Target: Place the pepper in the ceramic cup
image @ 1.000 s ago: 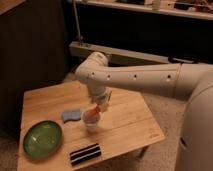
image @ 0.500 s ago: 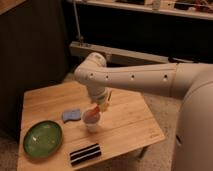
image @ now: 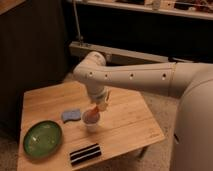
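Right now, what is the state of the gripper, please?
Gripper: directly above the ceramic cup, with the pepper at its tip over the cup's mouth.

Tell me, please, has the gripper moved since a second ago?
No: the gripper still hangs just above the ceramic cup, right of the blue sponge.

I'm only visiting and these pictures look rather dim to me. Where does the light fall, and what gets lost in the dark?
In the camera view, light falls warmly on the wooden table and white arm; the background is nearly black. The gripper sits just above the ceramic cup, with the pepper an orange smudge at its mouth. The green plate shows soft glare.
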Tool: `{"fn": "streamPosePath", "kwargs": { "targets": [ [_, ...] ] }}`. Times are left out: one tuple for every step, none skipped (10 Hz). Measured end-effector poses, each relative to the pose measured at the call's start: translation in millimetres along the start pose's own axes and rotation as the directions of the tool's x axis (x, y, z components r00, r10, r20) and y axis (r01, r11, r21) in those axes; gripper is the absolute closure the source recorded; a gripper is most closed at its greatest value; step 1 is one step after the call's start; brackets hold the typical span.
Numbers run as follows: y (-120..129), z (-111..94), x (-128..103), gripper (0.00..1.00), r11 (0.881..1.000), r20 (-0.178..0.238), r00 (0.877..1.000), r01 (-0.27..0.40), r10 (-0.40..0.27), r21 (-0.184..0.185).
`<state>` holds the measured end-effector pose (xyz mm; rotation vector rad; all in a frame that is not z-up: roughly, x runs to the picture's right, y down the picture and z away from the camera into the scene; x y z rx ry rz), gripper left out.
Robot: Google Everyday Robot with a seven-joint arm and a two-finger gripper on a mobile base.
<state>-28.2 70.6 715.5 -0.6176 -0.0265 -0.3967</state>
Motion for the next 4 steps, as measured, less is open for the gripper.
{"fn": "streamPosePath", "kwargs": {
  "targets": [
    [-0.6,-0.5,-0.4,0.2,1.0,0.008,1.0,-0.004,0.004,-0.002],
    [-1.7,-1.5,-0.1,0.2,1.0,0.032,0.999,-0.019,0.02,-0.01],
    [-2.0,-2.7,2.6,0.2,0.998,0.083,0.995,-0.057,0.059,-0.023],
    [-3.2,-4.4,9.4,0.2,0.994,0.142,0.984,-0.102,0.106,-0.033]
  ]
}}
